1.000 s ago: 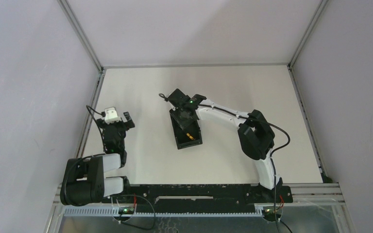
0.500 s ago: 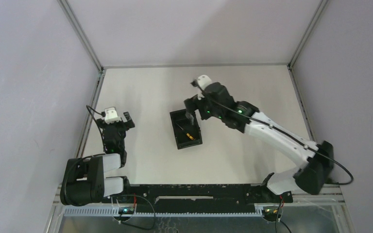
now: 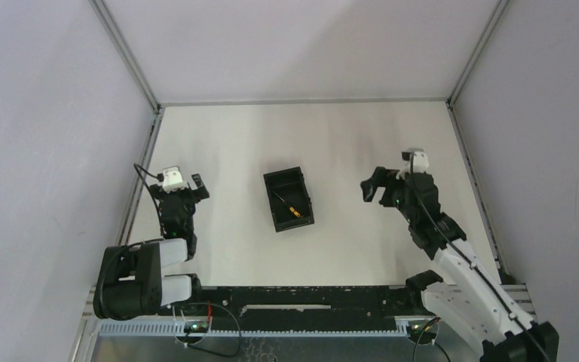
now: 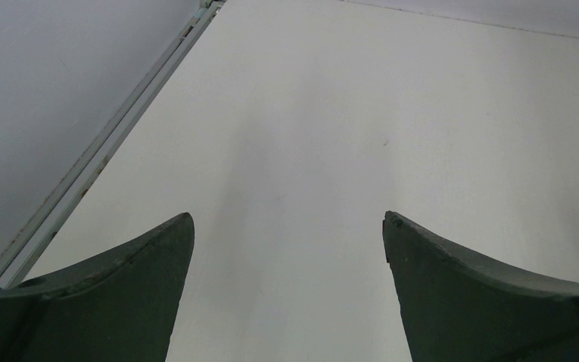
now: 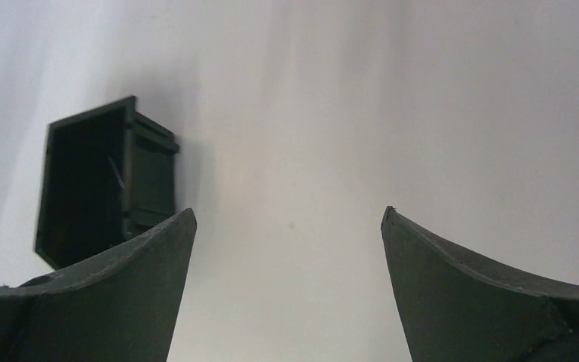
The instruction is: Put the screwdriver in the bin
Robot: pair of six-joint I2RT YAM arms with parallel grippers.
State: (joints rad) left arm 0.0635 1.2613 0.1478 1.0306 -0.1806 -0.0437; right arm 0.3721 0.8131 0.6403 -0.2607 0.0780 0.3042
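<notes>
The black bin (image 3: 288, 199) sits mid-table, and the screwdriver (image 3: 287, 205) lies inside its nearer compartment, thin dark shaft with an orange-yellow end. In the right wrist view the bin (image 5: 102, 181) shows at left, with a thin pale line inside it. My right gripper (image 3: 373, 188) (image 5: 288, 219) is open and empty, well to the right of the bin over bare table. Over at the table's left side my left gripper (image 3: 181, 183) (image 4: 288, 219) is open, nothing between its fingers.
The white table (image 3: 347, 136) is fenced by a metal frame rail (image 3: 139, 181) at left and another rail (image 3: 471, 173) at right, with grey walls behind. A black mounting bar (image 3: 309, 298) runs along the near edge.
My right arm has drawn back from over the bin to the right side of the table, opening its gripper on the way. The screwdriver stays in the bin. The left arm has not moved.
</notes>
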